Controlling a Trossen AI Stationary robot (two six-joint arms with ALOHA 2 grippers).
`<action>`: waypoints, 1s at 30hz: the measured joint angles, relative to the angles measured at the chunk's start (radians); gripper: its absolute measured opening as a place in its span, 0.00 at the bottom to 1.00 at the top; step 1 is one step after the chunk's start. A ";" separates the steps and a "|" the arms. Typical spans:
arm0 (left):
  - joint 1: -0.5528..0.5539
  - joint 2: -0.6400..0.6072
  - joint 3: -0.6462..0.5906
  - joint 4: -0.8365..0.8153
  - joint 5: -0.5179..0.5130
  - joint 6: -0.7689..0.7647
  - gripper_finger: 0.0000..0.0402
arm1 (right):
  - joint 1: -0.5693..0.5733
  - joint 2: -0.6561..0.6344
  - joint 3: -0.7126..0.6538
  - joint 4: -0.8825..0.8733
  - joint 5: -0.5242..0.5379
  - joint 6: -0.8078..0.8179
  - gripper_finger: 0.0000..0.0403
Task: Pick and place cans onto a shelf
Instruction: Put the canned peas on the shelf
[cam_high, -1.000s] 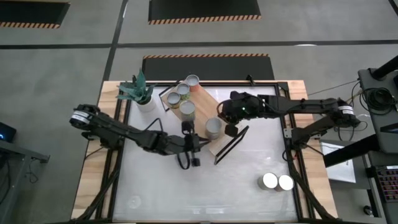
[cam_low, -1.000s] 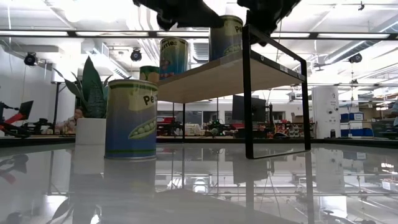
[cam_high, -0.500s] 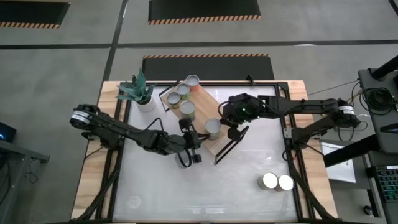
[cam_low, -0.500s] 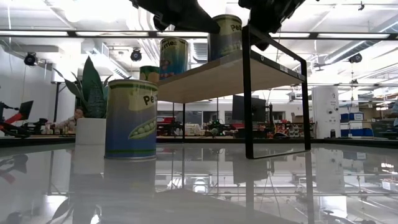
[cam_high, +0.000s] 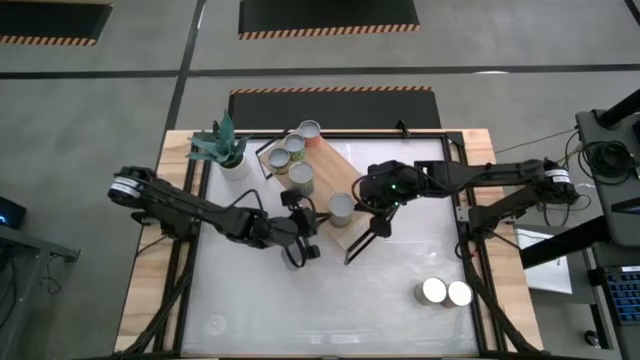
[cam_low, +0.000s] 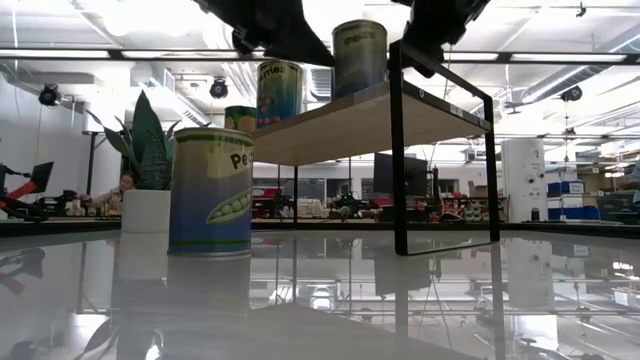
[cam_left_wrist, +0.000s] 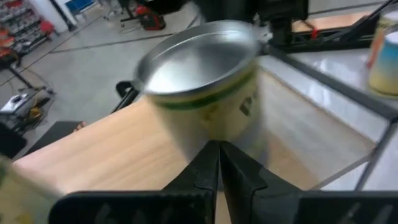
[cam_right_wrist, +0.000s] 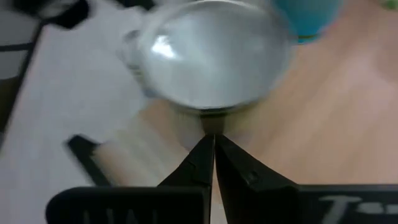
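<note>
The light-wood shelf (cam_high: 325, 168) stands slantwise at the table's middle, and several cans stand on it. The can (cam_high: 342, 207) closest to its near end stands upright on the board; it also shows in the low view (cam_low: 360, 55). My left gripper (cam_high: 318, 222) is shut just to the table's left of this can (cam_left_wrist: 205, 81). My right gripper (cam_high: 368, 212) is shut just to the can's right, over the shelf's black end frame (cam_low: 400, 150), looking down on the can's silvery top (cam_right_wrist: 211, 56). My left gripper points its shut fingertips (cam_left_wrist: 217, 152) level at the can's side (cam_left_wrist: 217, 121) from the table's left; I cannot tell whether they touch it. My right gripper points its shut fingertips (cam_right_wrist: 213, 146) at the can's rim (cam_right_wrist: 211, 113) slanting down from the right; I cannot tell whether they touch it.
A white pot with a green plant (cam_high: 225, 152) stands at the far left by the shelf. Two white-topped cans (cam_high: 433, 291) (cam_high: 459, 293) stand on the table at the near right. In the low view another can (cam_low: 210, 190) stands on the tabletop, left of the shelf.
My right gripper has moved toward the table's near edge, along the shelf's end beside the can. My left gripper has drawn back a little toward the table's left edge, so the can's top now shows in the low view. The can stays upright on the board.
</note>
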 joint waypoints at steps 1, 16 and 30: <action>0.002 -0.006 0.000 -0.018 0.000 -0.011 0.00 | 0.009 0.000 0.000 0.003 -0.008 0.001 0.02; -0.058 -0.070 -0.001 -0.133 0.020 -0.046 0.00 | 0.049 0.007 0.000 0.013 0.063 0.035 0.02; -0.183 -0.391 -0.098 -0.252 -0.165 -0.026 0.00 | 0.127 0.022 -0.022 0.092 0.146 0.081 0.02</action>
